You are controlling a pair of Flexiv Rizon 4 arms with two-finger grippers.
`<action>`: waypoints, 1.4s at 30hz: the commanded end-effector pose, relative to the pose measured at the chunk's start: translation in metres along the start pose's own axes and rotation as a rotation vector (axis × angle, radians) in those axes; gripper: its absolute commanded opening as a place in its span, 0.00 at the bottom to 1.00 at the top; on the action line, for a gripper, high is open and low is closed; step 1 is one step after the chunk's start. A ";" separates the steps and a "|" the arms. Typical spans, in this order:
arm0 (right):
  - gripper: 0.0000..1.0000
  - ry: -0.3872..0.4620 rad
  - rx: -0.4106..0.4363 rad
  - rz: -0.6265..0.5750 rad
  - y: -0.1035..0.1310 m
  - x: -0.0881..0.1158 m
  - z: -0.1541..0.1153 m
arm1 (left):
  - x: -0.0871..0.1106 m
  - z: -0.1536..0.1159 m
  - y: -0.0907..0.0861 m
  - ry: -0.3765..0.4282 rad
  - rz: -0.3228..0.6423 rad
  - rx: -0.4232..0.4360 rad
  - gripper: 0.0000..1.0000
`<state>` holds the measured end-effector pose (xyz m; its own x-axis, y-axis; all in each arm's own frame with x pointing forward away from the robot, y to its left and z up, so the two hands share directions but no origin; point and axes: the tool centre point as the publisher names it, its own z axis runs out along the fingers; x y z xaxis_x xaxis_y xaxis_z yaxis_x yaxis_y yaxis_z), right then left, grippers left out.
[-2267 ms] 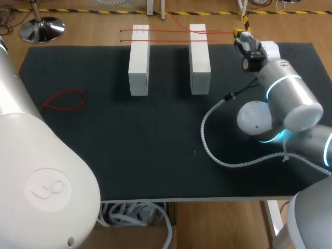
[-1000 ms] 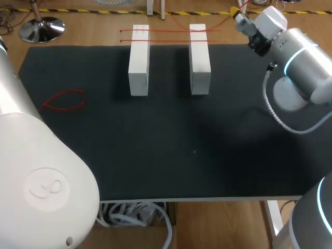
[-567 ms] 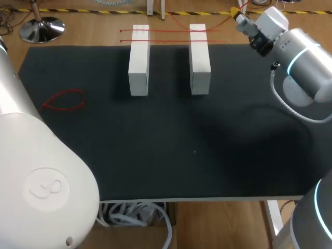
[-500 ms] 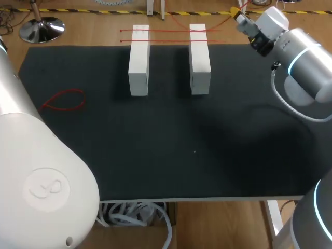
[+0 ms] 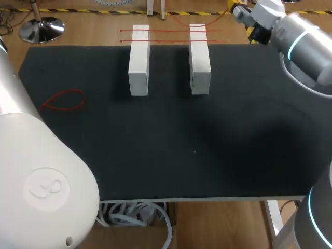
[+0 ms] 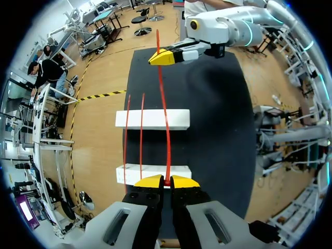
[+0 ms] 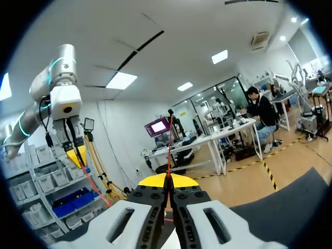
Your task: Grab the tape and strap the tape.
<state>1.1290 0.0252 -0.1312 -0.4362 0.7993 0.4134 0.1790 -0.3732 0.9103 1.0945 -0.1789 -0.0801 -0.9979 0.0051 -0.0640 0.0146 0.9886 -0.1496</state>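
Red tape stretched between two clenched grippers, crossing both blocks.
The left gripper (image 6: 167, 181) pinches one end of the red tape (image 6: 162, 98), which runs ahead over the two white blocks (image 6: 152, 119) to the right gripper (image 6: 165, 56), clamped on the other end. Since 2.3 s ago the right gripper has moved higher over the mat (image 5: 155, 135), at its far right.
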 end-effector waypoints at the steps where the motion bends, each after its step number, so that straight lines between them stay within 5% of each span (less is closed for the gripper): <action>1: 0.00 -0.246 0.115 -0.072 0.004 0.016 -0.010 | 0.000 -0.001 -0.001 0.001 -0.002 -0.004 0.00; 10: 0.00 -0.357 0.204 -0.266 -0.011 0.003 -0.015 | 0.000 -0.001 -0.001 0.001 -0.002 -0.004 0.00; 18: 0.00 -0.322 0.203 -0.469 -0.012 0.002 -0.010 | 0.000 -0.001 -0.001 0.001 -0.002 -0.004 0.00; 35: 0.00 -0.280 0.220 -0.400 -0.013 0.005 -0.008 | 0.000 -0.001 -0.001 0.001 -0.002 -0.004 0.00; 36: 0.00 -0.272 0.228 -0.567 -0.011 0.008 -0.004 | 0.000 -0.001 -0.001 0.001 -0.002 -0.004 0.00; 38: 0.00 -0.234 0.207 -0.701 -0.004 0.015 0.002 | 0.000 -0.001 -0.001 0.001 -0.002 -0.004 0.00; 42: 0.00 -0.245 0.186 -0.804 0.010 0.025 0.008 | 0.000 -0.001 -0.001 0.001 -0.002 -0.004 0.00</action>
<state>1.1234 0.0384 -0.1208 -0.4328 0.8869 -0.1613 0.1149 0.2317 0.9660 1.0945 -0.1791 -0.0801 -0.9979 0.0051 -0.0640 0.0146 0.9887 -0.1493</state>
